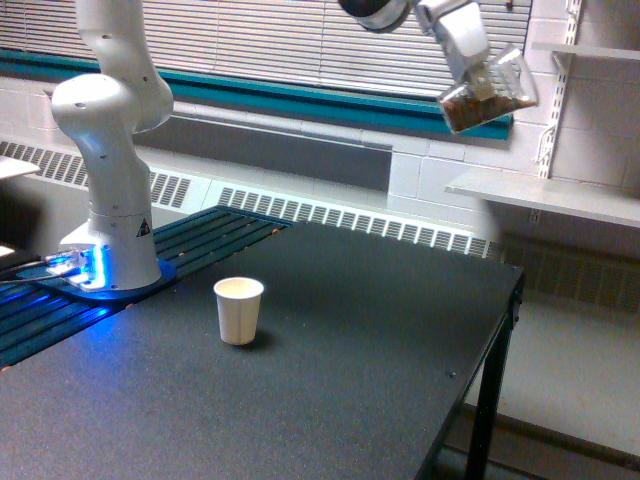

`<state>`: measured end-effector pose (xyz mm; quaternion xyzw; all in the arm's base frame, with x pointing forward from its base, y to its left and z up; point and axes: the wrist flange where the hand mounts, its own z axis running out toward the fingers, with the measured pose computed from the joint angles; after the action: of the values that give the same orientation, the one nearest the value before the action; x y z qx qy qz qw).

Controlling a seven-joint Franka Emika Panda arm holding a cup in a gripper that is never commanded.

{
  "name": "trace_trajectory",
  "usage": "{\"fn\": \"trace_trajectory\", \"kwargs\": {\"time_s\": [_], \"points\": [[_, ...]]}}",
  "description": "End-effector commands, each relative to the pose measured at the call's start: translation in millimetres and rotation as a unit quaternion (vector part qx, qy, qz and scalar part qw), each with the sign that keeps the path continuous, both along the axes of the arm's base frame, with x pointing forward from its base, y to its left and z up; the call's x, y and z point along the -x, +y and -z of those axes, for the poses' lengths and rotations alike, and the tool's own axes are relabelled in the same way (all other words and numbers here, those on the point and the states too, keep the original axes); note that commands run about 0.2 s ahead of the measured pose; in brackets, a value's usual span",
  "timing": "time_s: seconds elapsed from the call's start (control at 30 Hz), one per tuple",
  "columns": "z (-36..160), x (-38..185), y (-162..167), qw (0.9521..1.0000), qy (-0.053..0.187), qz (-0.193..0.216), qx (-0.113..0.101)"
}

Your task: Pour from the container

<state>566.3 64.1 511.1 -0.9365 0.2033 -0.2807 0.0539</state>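
exterior view: the gripper (482, 72) is clamped on the container (488, 94), a clear cup with brown granules settled at its lower end. it hangs high in the upper part of the frame, tilted so its axis slants rather than standing upright. the white paper cup (239, 310) stands upright on the black table (380, 380), well apart from the container, far below it and toward the exterior view's left. any pour there calls for travel down and leftward first.
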Motion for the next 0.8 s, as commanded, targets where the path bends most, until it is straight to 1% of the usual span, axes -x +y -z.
{"fn": "trace_trajectory", "kwargs": {"time_s": [0.03, 0.27, 0.33, 0.43, 0.5, 0.6, 0.67, 0.73, 0.8], "points": [[-2.2, 23, -20, 0.9995, -0.007, -0.019, 0.025], [8.9, 50, -31, 0.9991, -0.001, -0.020, 0.038], [12.4, 57, -31, 0.9992, -0.002, -0.020, 0.033], [18.7, 67, -34, 0.9991, -0.001, -0.019, 0.038], [22.9, 76, -34, 0.9992, 0.002, -0.021, 0.033], [28.4, 87, -36, 0.9991, 0.005, -0.019, 0.038], [32.2, 96, -36, 0.9993, 0.008, -0.020, 0.031], [35.5, 104, -38, 0.9991, 0.012, -0.021, 0.034], [38.8, 113, -39, 0.9991, 0.016, -0.023, 0.030]]}}
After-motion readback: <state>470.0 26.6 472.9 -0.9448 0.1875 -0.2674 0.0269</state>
